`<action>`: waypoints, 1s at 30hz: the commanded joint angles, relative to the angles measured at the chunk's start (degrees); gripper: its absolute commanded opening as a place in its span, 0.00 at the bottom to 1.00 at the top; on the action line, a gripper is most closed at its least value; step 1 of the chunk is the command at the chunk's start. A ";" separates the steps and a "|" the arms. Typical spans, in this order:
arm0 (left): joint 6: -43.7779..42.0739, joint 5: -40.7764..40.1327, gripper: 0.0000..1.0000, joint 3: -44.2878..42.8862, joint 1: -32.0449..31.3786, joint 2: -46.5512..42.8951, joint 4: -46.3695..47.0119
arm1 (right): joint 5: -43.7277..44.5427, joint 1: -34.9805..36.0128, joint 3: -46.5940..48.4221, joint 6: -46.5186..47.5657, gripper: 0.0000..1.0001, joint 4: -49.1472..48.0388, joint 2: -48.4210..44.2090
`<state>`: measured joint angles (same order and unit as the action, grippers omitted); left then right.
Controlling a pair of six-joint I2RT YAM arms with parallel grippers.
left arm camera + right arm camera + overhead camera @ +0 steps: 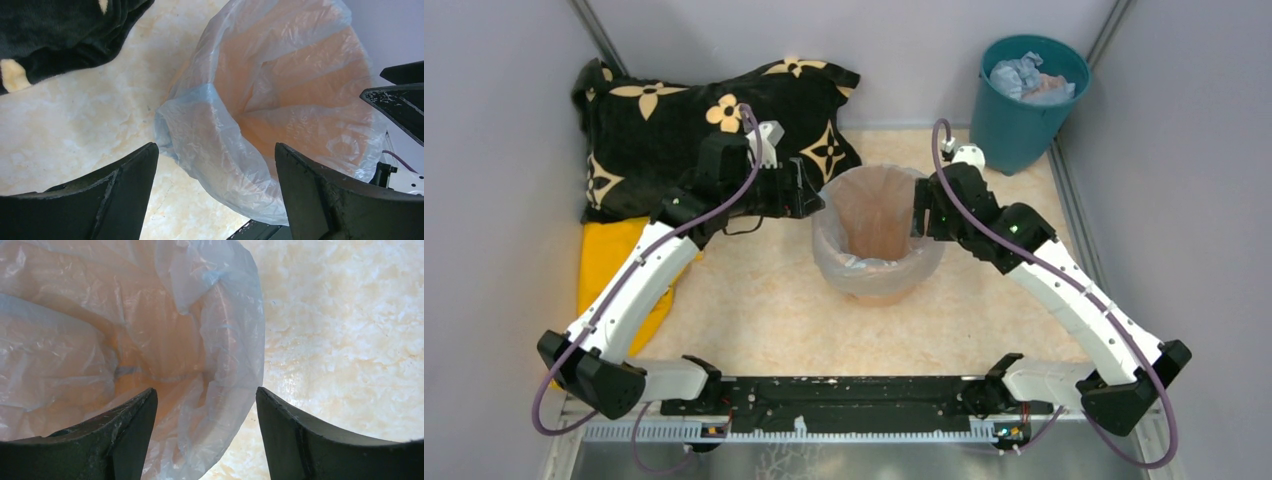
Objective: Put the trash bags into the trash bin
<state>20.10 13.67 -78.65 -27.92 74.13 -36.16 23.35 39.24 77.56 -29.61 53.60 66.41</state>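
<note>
Trash bin [879, 288]: frame centre, trash bag [832, 245] lining it, film folded over the rim.
Left gripper [812, 197]: at the bin's left rim, jaws wide, nothing held.
Right gripper [921, 215]: straddling the right rim, jaws apart, gripping nothing.
Table [754, 320]: bare below the bin.

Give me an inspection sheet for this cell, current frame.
Surface: cream marbled tabletop; no spills seen.
Job's things: trash bag lines the trash bin, film folded over the rim; bin upright, centre.
Clutter: teal bucket holding crumpled material, far right; black patterned cushion and yellow cloth on the left.
Grippers: left gripper open, straddling the bin's left rim; right gripper open, straddling the right rim; neither pinches film.
Cables: purple cables loop along both arms.
Surroundings: grey walls; nothing else seen.
</note>
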 commanded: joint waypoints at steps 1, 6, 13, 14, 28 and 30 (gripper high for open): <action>-1.25 1.49 0.93 -2.04 -0.19 -0.90 -2.11 | 1.94 -0.35 3.59 0.62 0.72 1.06 0.90; -2.51 2.70 0.91 -1.79 -0.43 1.59 -4.39 | 3.03 -0.31 4.41 0.95 0.72 2.25 5.29; -3.22 2.61 0.86 -1.60 -1.60 5.84 -4.16 | 4.18 -0.38 3.88 0.58 0.52 0.51 8.75; -3.22 2.54 0.85 -1.86 -1.79 6.60 -4.18 | 4.47 -0.32 4.00 0.60 0.50 0.47 9.16; -3.23 -0.15 0.74 -3.83 -3.54 11.66 -4.04 | 1.18 -2.17 0.51 0.51 0.20 -3.65 11.43; -3.43 -0.88 0.74 -4.30 -3.54 11.85 -4.15 | 0.56 -2.48 0.51 0.51 0.19 -4.29 11.90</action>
<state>17.85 14.52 -80.03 -31.16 85.62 -40.05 26.02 37.65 78.22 -29.06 52.97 77.60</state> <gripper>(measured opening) 0.739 0.200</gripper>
